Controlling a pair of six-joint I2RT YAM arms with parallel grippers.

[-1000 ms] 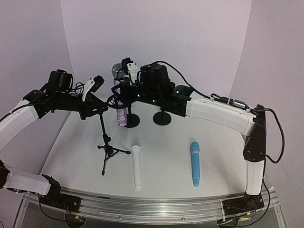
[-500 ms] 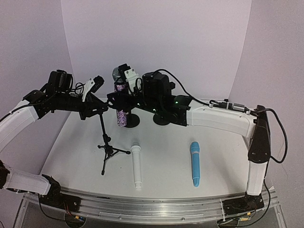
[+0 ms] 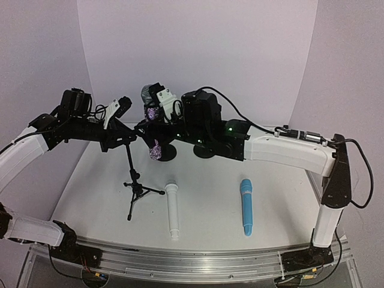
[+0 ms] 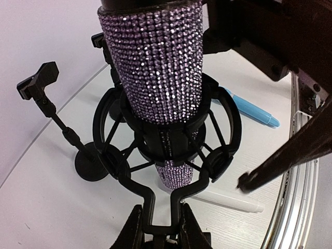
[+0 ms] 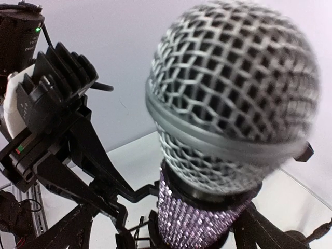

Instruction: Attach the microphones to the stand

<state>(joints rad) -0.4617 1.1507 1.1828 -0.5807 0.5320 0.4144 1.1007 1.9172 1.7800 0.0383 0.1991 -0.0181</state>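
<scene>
Jaws pressed together, the left gripper [image 4: 158,231] pinches the black stem of the ring cradle [image 4: 224,136] at the bottom of its wrist view, and the purple microphone [image 4: 155,78] stands in that cradle with its glittery body passing down through the ring. The right gripper [image 3: 153,114], beside the microphone at upper centre overhead, has its jaws spread. Lower down, the white microphone [image 3: 172,211] and blue microphone [image 3: 246,207] lie flat on the table [image 3: 207,198], well apart.

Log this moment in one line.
purple mic: in mount | left jaws: shut on mount | right jaws: open beside purple mic | white mic, blue mic: on table
</scene>
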